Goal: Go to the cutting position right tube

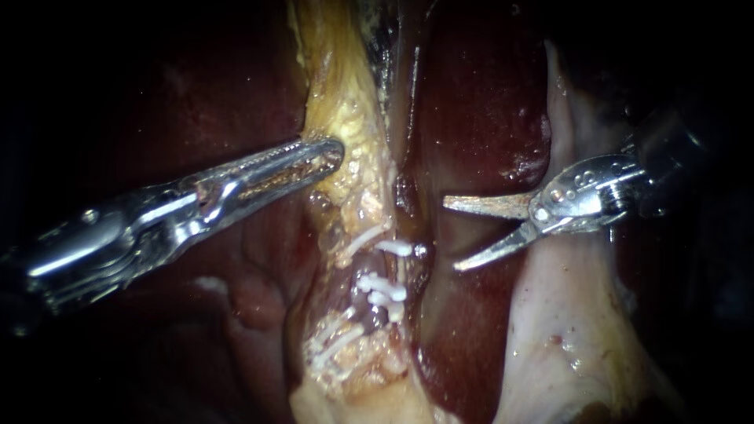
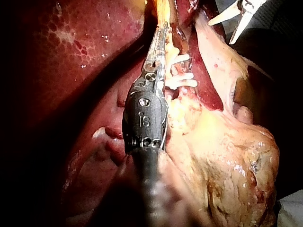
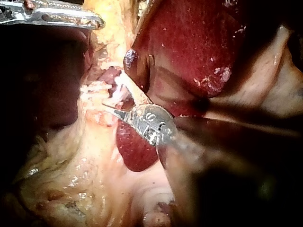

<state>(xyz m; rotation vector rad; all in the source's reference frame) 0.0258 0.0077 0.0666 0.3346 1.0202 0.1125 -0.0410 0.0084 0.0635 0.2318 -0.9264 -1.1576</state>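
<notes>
Right instrument [image 1: 450, 235], hand open wide, sits at three o'clock from the white clips [image 1: 385, 286]. Left instrument [image 1: 334, 153] pinches yellow tissue [image 1: 353, 118] in its hand.

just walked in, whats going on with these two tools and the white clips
Two slim metal instruments work over a dark red liver and a strip of yellow fatty tissue. The long silver left instrument has its tip against that yellow tissue, above a cluster of small white clips. The scissor-tipped right instrument hangs beside the clips with its blades open, touching nothing yet.
</notes>
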